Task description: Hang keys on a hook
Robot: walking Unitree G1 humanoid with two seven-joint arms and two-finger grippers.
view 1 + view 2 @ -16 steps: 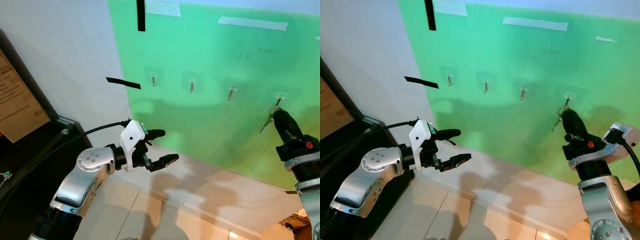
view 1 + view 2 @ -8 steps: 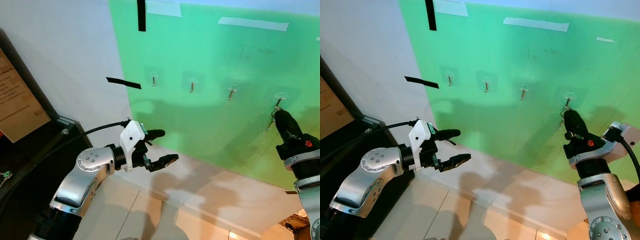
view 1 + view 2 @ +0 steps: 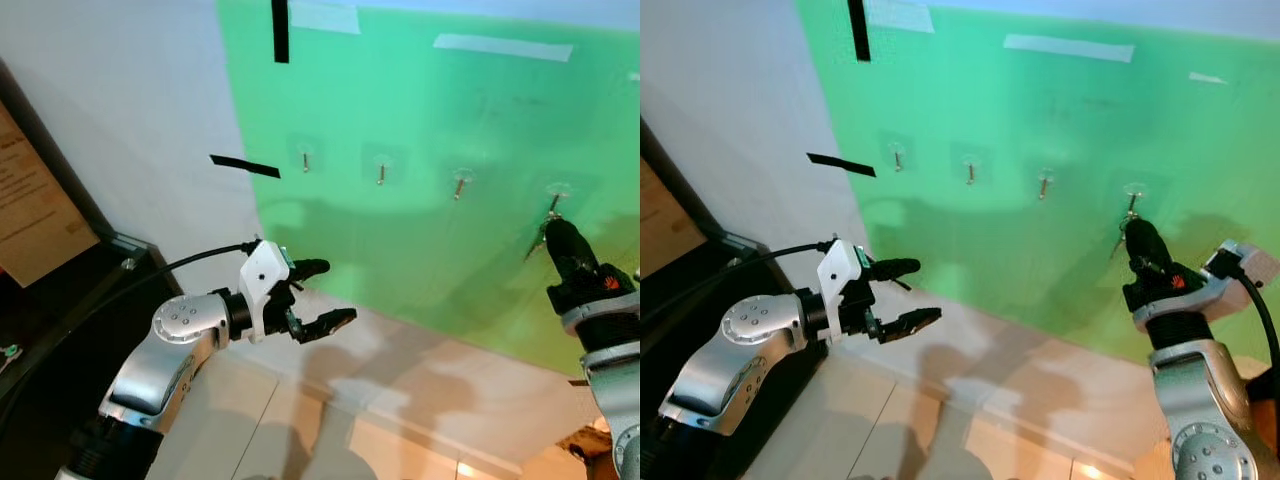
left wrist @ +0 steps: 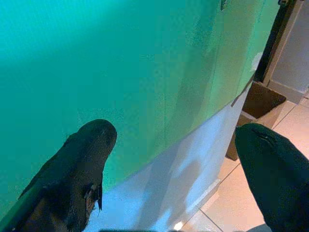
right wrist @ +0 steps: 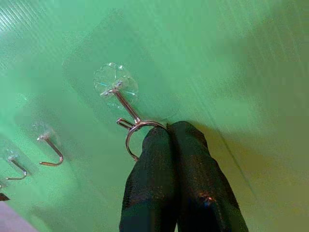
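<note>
A green board (image 3: 430, 170) covers most of the pale wall, fixed with strips of clear tape at its top edge and black tape (image 3: 245, 166) at its 9 o'clock edge. Below it runs a band of pale wall and then light floor tiles (image 3: 290, 430). At 9 o'clock of the head views stands a dark cabinet (image 3: 60, 320) with a brown cardboard sign (image 3: 30, 215) leaning on it.

Four clear-backed metal hooks sit in a row across the board. The right gripper (image 5: 169, 131) is raised at 3 o'clock of the scene, its tips just under the rightmost hook (image 5: 118, 96). Its two black fingers (image 5: 190, 159) are pressed together, and a metal key ring (image 5: 137, 133) is clamped between their tips. In the right wrist view the ring meets the lower bend of that hook; whether it is threaded over the hook's tip or only lies against it cannot be told. The keys themselves are hard to make out: only a thin dark sliver (image 3: 533, 245) shows beside the gripper in the head views.

The next hook (image 5: 48, 147) along the row hangs bare.

The left gripper (image 3: 325, 295) is held out at 7 o'clock of the scene, well apart from the hooks, pointing toward the bottom edge of the board. Its fingers (image 4: 72, 179) are spread wide with nothing between them.
</note>
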